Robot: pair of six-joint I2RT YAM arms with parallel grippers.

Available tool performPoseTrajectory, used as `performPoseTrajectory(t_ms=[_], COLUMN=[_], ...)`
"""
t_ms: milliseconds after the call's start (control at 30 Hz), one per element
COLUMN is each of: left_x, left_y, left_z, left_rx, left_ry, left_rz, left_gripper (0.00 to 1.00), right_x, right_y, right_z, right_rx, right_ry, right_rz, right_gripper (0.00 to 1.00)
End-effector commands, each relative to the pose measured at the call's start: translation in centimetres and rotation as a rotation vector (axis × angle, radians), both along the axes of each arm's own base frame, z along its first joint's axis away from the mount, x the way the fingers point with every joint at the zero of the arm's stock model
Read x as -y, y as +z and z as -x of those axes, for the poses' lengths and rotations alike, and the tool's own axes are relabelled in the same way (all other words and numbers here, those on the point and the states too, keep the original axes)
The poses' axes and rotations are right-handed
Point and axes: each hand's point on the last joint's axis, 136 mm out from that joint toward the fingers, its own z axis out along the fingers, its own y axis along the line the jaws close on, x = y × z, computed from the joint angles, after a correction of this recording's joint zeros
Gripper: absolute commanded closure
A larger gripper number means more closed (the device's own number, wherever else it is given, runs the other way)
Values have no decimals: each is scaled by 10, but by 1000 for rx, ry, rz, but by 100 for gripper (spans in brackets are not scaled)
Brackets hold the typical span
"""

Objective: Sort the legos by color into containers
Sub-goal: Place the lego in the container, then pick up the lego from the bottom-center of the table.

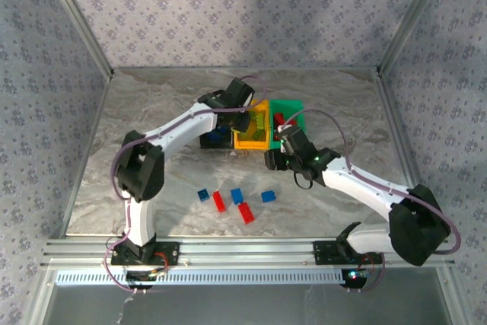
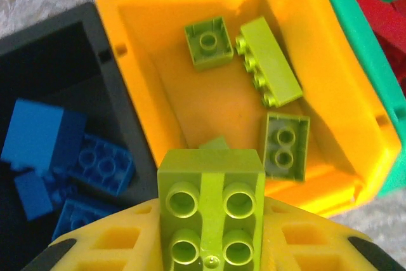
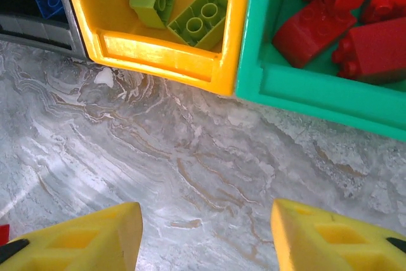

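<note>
The lime 2x2 brick [image 2: 210,211] is pinched studs-up between the yellow fingers [image 2: 108,245] of the left gripper [image 2: 212,239], hanging right over the near end of the orange-yellow bin [image 2: 136,87], so imo this is the drop step. Right bin too, since there are already other lime bricks [image 2: 269,61] lying on its floor. To do it cleanly I'd nudge the brick a bit further in toward the bin's middle before letting go. From the wrist view it looks close to the near wall and to the black bin [image 2: 51,33] with the blue bricks [image 2: 101,166] just beside it, and a bounce off the rim could send it either way. Open slowly and lift straight up, no sideways drag. The green bin [image 2: 355,36] with the red bricks [image 2: 380,11] touches the yellow one on the other side, so there isn't much slack there either. The right gripper [image 3: 206,233] hovers over bare table [image 3: 190,157] in front of the bins, fingers spread with nothing between them. Some blue [image 1: 237,195] and red [image 1: 246,212] bricks are waiting on the table nearer the arm bases.
</note>
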Motion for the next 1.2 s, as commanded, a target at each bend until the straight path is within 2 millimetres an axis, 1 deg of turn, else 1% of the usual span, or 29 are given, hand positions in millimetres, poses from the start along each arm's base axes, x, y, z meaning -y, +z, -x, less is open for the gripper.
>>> performPoseTrajectory(t_ms=[0, 67, 100, 167, 267, 433, 567, 667, 767, 867, 1000, 1167], left_x=[2, 11, 14, 20, 21, 13, -1, -13, -34, -56, -73, -92], left_y=[-1, -2, -3, 0, 7, 24, 24, 19, 11, 7, 4, 4], left_z=[-11, -19, -21, -23, -20, -5, 18, 37, 53, 67, 80, 85], left_rx=[-31, -45, -51, -58, -49, 6, 28, 29, 39, 71, 110, 156], left_ry=[-13, -28, -29, -40, -46, -36, -21, -15, 11, 48, 85, 148], left_rz=[-23, 7, 9, 23, 52, 128, 191, 208, 181, 167, 190, 181], left_gripper=[66, 64, 62, 53, 44, 41, 41, 41, 41, 41, 41, 41], right_x=[14, 16, 16, 16, 10, 5, 1, -2, -6, -11, -15, -21], right_y=[-6, -8, -8, -10, -14, -32, -45, -52, -60, -66, -78, -87], right_z=[11, 15, 16, 21, 30, 49, 61, 71, 79, 86, 92, 94], right_rx=[-19, -22, -23, -27, -43, -80, -110, -123, -150, -173, -190, -210], right_ry=[-51, -57, -58, -55, -32, -17, -16, -8, -6, 6, 12, 27], right_rz=[19, 20, 19, 16, 21, 39, 36, 41, 50, 61, 98, 150], right_gripper=[42, 42, 42, 42, 42, 39, 38, 38, 37, 37, 37, 36])
